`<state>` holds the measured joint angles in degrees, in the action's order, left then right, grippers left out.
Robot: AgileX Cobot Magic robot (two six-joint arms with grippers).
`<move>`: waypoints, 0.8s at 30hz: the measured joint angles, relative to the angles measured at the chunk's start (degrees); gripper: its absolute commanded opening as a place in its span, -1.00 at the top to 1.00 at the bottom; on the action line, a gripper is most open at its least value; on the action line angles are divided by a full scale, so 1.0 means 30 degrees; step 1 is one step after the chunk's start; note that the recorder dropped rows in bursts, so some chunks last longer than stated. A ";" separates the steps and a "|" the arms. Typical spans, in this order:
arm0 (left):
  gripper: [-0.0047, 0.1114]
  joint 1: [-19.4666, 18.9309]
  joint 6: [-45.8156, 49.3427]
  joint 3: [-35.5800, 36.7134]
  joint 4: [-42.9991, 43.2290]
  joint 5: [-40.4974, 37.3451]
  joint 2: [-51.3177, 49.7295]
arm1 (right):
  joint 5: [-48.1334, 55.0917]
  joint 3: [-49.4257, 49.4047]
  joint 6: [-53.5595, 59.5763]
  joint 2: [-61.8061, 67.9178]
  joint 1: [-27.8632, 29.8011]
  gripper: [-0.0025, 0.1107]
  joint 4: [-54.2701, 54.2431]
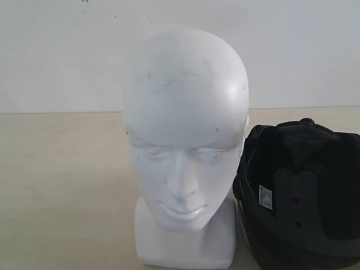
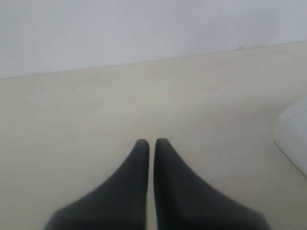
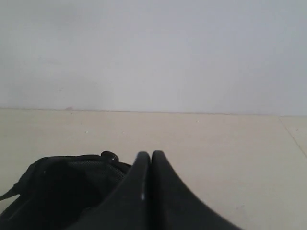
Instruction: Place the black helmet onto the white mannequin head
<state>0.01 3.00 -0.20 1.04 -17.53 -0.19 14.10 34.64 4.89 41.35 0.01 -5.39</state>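
The white mannequin head [image 1: 185,140] stands upright on its blocky neck base in the middle of the exterior view, bare on top. The black helmet [image 1: 301,194] lies on the table just to its right, opening up, padded lining and a small white label [image 1: 265,197] showing. Neither arm shows in the exterior view. In the left wrist view my left gripper [image 2: 151,142] is shut and empty above bare table, with a white corner of the neck base [image 2: 293,139] off to one side. My right gripper [image 3: 151,154] is shut with nothing in it, close beside the helmet [image 3: 62,191].
A pale beige table [image 1: 62,191] runs back to a plain white wall [image 1: 67,50]. Open tabletop lies to the left of the head in the exterior view. The helmet is cut off by the right and bottom edges of the exterior view.
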 measured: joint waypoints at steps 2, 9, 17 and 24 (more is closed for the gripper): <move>0.84 0.0000 0.0000 0.0000 0.0000 0.0000 0.0000 | 0.0234 0.0000 -0.0081 0.0409 0.0000 0.96 -0.0943; 0.84 0.0000 0.0000 0.0000 0.0000 0.0000 0.0000 | 0.3337 0.0000 -0.0132 0.2512 -0.0005 0.96 -0.4741; 0.84 0.0000 0.0000 0.0000 0.0000 0.0000 0.0000 | 0.5083 0.0000 -0.0132 0.5704 0.0000 0.96 -0.5709; 0.84 0.0000 0.0000 0.0000 0.0000 0.0000 0.0000 | 0.6689 0.0000 -0.0132 0.7016 0.0000 0.96 -0.5785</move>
<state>0.01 3.00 -0.20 1.04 -17.53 -0.19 34.16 34.64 4.49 62.39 0.01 -22.74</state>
